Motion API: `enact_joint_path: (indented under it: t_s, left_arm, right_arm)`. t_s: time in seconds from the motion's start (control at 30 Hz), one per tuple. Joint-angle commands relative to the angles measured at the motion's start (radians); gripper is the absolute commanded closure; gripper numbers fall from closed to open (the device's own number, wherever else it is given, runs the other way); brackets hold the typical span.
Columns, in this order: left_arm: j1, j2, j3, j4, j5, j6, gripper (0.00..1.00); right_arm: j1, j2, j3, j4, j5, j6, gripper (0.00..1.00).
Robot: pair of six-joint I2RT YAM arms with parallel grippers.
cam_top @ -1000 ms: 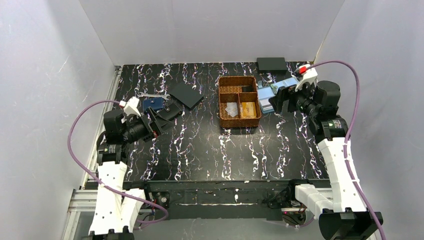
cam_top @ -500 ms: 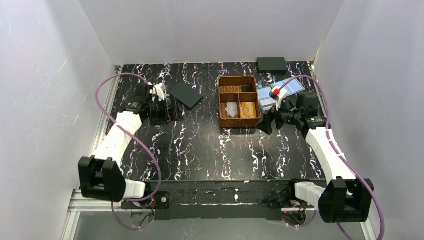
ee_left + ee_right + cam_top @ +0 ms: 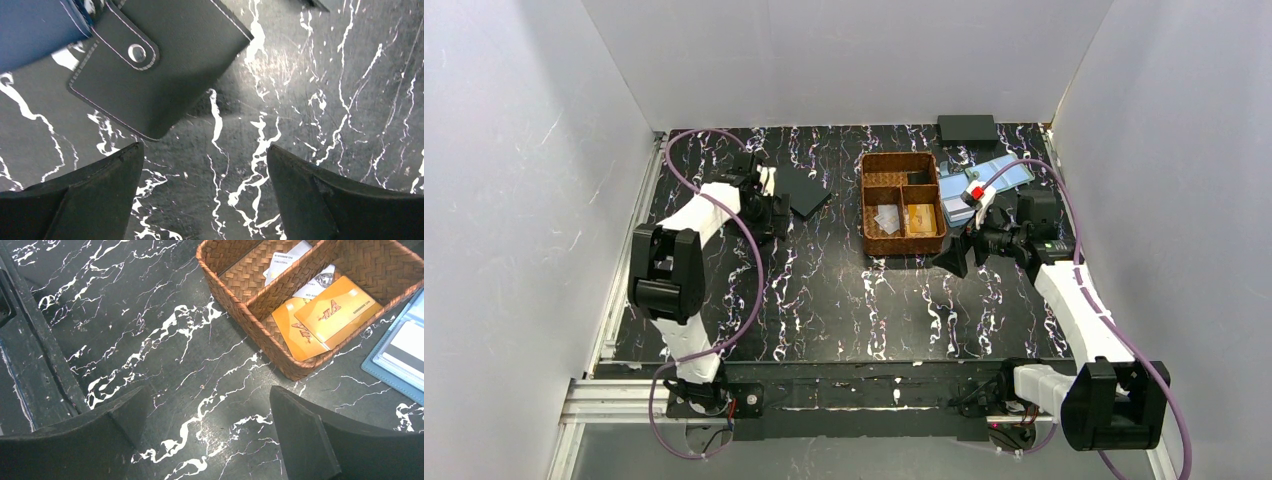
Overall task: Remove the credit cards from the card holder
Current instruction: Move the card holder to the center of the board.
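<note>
A closed black stitched wallet with a snap tab (image 3: 150,75) lies just ahead and left of my open, empty left gripper (image 3: 202,147). It seems to be the card holder. Its inner faces are hidden, and my left gripper (image 3: 769,216) covers it in the top view. Two orange-gold credit cards (image 3: 332,307) lie in the near right cell of the wicker basket (image 3: 235,295), also seen from above (image 3: 921,217). My right gripper (image 3: 209,390) is open and empty. It hovers over bare table by the basket's near right corner (image 3: 951,260).
A navy wallet (image 3: 35,25) touches the black wallet's left side. A flat black square (image 3: 802,190) lies right of my left gripper. Pale blue holders without black rims (image 3: 996,173) (image 3: 400,357) lie right of the basket. White slips (image 3: 285,262) sit in the basket. A black box (image 3: 966,127) stands at the back.
My right gripper has moved from beside the pale blue holders toward me, to the table by the basket's near right corner. My left arm has stretched out flat, its gripper slightly farther back.
</note>
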Motion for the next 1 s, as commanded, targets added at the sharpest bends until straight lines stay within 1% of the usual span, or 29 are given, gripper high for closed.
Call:
enact_joint_path:
  t_s: [0.0, 0.1, 0.17, 0.23, 0.33, 0.5, 0.67, 0.77, 0.97]
  left_arm:
    - [0.007, 0.003, 0.08, 0.017, -0.049, 0.055, 0.1]
    - [0.035, 0.033, 0.108, 0.016, -0.004, 0.044, 0.16]
    - [0.087, 0.044, 0.111, 0.019, 0.093, 0.002, 0.21]
    - [0.154, 0.043, 0.083, 0.043, 0.209, -0.062, 0.24]
    - [0.226, 0.022, 0.014, 0.108, 0.292, -0.101, 0.27]
    - [0.271, 0.032, -0.021, 0.119, 0.354, -0.118, 0.35]
    - [0.287, 0.073, 0.0, 0.124, 0.391, -0.156, 0.4]
    - [0.299, 0.101, 0.007, 0.126, 0.388, -0.179, 0.45]
    - [0.339, 0.132, -0.009, 0.155, 0.386, -0.242, 0.44]
  right_arm:
    - [-0.007, -0.027, -0.006, 0.039, -0.026, -0.003, 0.02]
    - [-0.007, -0.017, -0.003, 0.033, -0.024, -0.003, 0.02]
    - [-0.007, -0.011, 0.0, 0.027, -0.024, -0.004, 0.02]
    - [-0.007, -0.011, 0.0, 0.025, -0.024, -0.005, 0.02]
    - [-0.007, -0.009, 0.0, 0.026, -0.024, -0.006, 0.02]
    - [-0.007, 0.001, 0.0, 0.025, -0.031, -0.007, 0.02]
    - [-0.007, 0.004, -0.001, 0.025, -0.024, -0.008, 0.02]
    - [-0.007, 0.004, -0.001, 0.023, -0.026, -0.009, 0.02]
    - [-0.007, 0.009, 0.0, 0.019, -0.033, -0.013, 0.02]
